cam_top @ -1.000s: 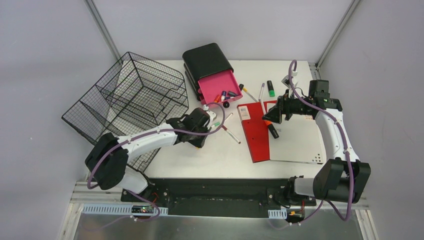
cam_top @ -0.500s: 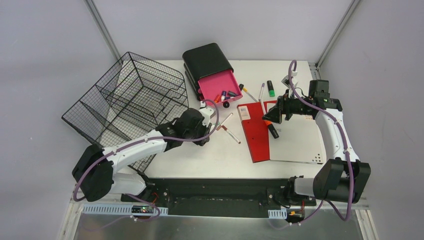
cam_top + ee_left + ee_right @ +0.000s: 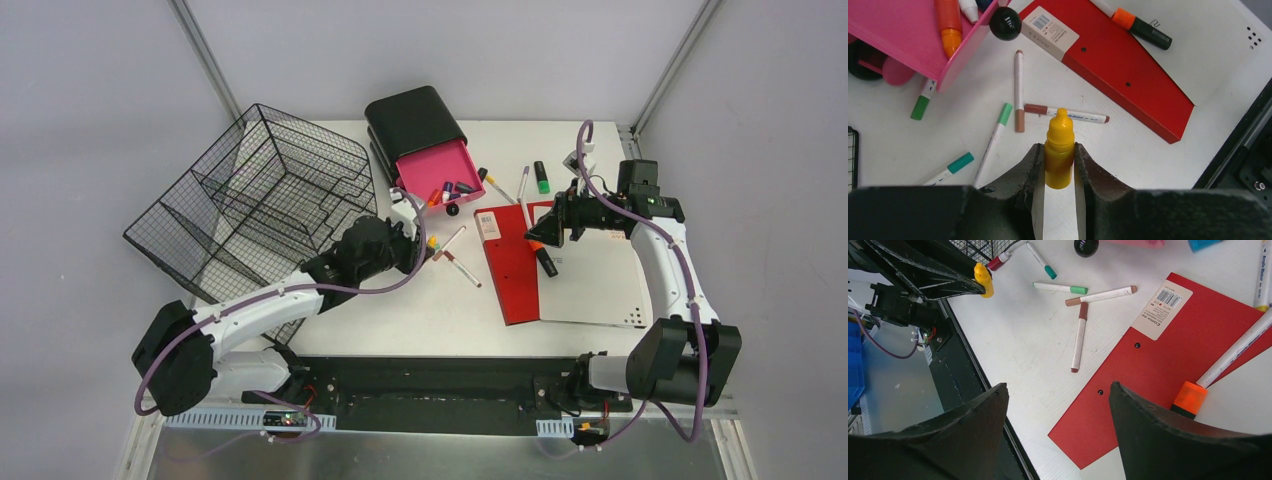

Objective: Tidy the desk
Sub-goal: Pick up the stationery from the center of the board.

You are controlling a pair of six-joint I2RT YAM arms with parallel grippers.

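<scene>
We see the desk (image 3: 440, 305) as a broad white tabletop filling the middle of the top view; grey walls (image 3: 450, 50) close it in behind and at both sides, with metal posts (image 3: 205, 60) slanting up at the far corners; a black base plate (image 3: 440, 390) along the near edge carries both arms. At the desk's left side a black wire basket (image 3: 265, 190) sits tilted; at the far middle a black drawer unit (image 3: 415, 120) has its pink drawer (image 3: 440, 172) pulled out, with pens lying inside. Loose markers (image 3: 1019, 90) lie scattered on the bare white between that drawer and a red folder (image 3: 515, 270), which lies flat and touches a white board (image 3: 600, 280) on its right.

The left gripper (image 3: 1058, 150) is closed on a yellow dropper bottle (image 3: 1058, 162), its cap pointing out past the fingers, above the desk near the loose markers; the right gripper (image 3: 1057, 390) hangs with its jaws wide apart and nothing between them, above the red folder and beside an orange-capped highlighter (image 3: 1190, 396) that lies on the folder's edge.
</scene>
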